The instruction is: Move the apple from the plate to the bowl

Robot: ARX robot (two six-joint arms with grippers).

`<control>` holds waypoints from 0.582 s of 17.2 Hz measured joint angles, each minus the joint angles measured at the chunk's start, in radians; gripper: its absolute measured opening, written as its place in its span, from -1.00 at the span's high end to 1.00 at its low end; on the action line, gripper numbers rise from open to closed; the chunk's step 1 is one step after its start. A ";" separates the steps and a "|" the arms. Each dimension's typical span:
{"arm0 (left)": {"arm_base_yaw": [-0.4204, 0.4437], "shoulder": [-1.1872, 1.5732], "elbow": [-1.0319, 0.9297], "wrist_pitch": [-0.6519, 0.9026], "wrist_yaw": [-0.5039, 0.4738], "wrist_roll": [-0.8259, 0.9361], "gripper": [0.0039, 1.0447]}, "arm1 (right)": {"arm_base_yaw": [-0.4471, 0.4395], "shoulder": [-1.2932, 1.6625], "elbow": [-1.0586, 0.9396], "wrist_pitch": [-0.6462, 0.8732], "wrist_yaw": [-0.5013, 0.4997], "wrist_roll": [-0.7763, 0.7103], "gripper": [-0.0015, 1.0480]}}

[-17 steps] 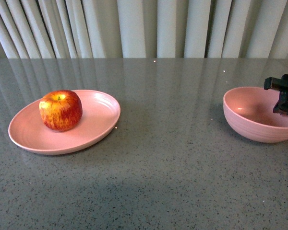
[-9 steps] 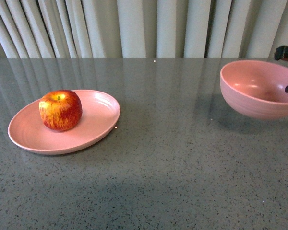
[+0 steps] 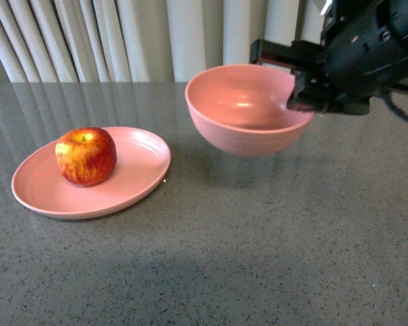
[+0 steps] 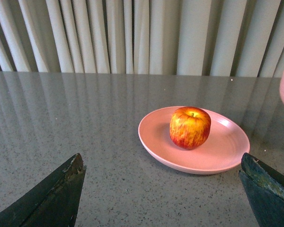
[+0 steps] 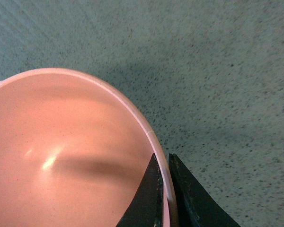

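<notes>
The red-and-yellow apple (image 3: 86,155) (image 4: 190,126) sits on the shallow pink plate (image 3: 139,178) (image 4: 227,151) at the table's left. The deep pink bowl (image 3: 241,115) (image 5: 61,156) hangs in the air above the table's middle, right of the plate, empty inside. My right gripper (image 3: 300,98) (image 5: 164,163) is shut on the bowl's right rim, one finger inside and one outside. In the left wrist view my left gripper (image 4: 163,182) stands open, its dark fingertips (image 4: 68,182) wide apart, short of the plate and touching nothing. The left arm does not show in the front view.
The grey speckled table (image 3: 258,244) runs back to a pale pleated curtain (image 3: 156,37). The bowl's shadow (image 3: 234,170) lies on the tabletop beneath it. The right arm's black body (image 3: 367,54) fills the upper right of the front view.
The right gripper has lifted the bowl off the table at the right and carried it up and leftward toward the plate. Apple and plate have not moved.
</notes>
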 joint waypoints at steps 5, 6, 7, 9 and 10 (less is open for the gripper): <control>0.000 0.000 0.000 0.000 0.000 0.000 -0.88 | 0.026 0.062 0.024 -0.002 0.013 0.010 0.95; 0.000 0.000 0.000 0.000 0.000 0.000 -0.88 | 0.030 0.073 0.029 -0.003 0.015 0.011 0.95; 0.000 0.000 0.000 0.000 0.000 0.000 -0.88 | 0.032 0.089 0.037 -0.005 0.018 0.012 0.95; 0.000 0.000 0.000 0.000 0.000 0.000 -0.88 | 0.050 0.150 0.069 -0.014 0.033 0.022 0.95; 0.000 0.000 0.000 0.000 0.000 0.000 -0.88 | 0.056 0.169 0.076 -0.016 0.036 0.027 0.95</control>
